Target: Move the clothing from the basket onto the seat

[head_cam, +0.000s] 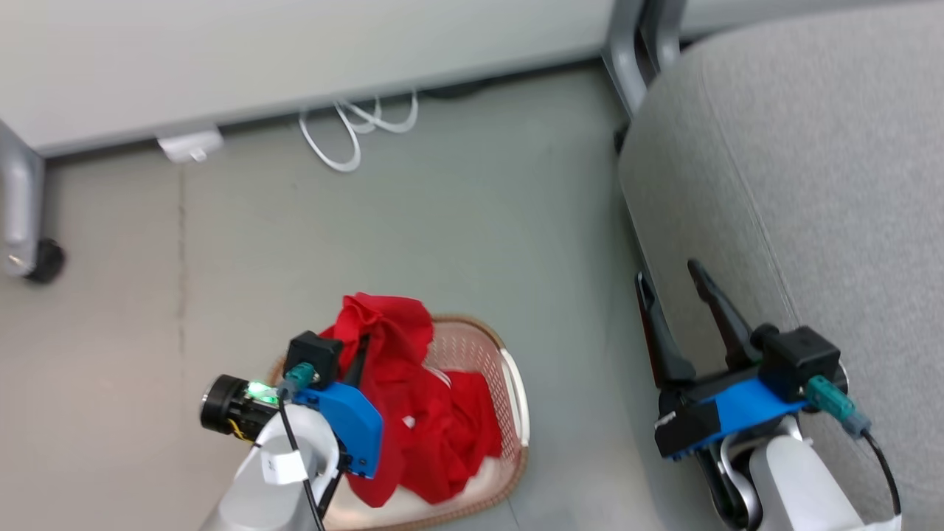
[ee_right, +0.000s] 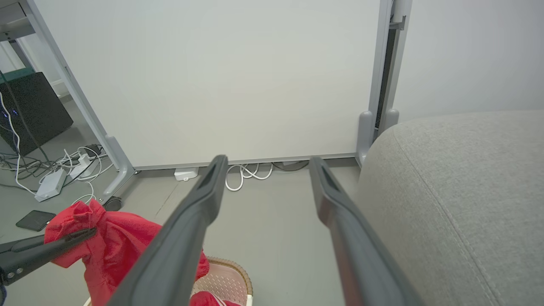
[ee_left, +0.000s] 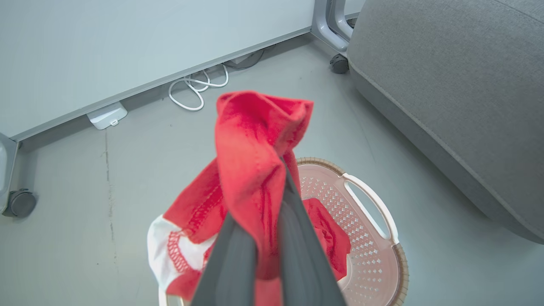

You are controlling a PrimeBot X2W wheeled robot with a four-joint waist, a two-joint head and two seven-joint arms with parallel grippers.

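Note:
My left gripper (head_cam: pixel 363 346) is shut on a bunch of red clothing (head_cam: pixel 391 332) and holds it up over the cream basket (head_cam: pixel 516 398). In the left wrist view the red fabric (ee_left: pixel 255 140) is pinched between the dark fingers (ee_left: pixel 297 238) and hangs down, its white trim (ee_left: pixel 163 242) by the basket's rim. More red clothing (head_cam: pixel 450 428) lies in the basket. My right gripper (head_cam: pixel 667 276) stands open beside the front edge of the grey seat (head_cam: pixel 811 169), nothing between its fingers. The right wrist view shows the lifted clothing (ee_right: pixel 110 242) at lower left and the seat (ee_right: pixel 459 182) at right.
A pale wall panel (head_cam: pixel 295 59) on grey legs with castors (head_cam: pixel 44 262) runs along the back. A white cable loop (head_cam: pixel 354 133) and a white adapter (head_cam: pixel 190 144) lie on the floor beneath it. Grey floor (head_cam: pixel 479 221) lies between basket and seat.

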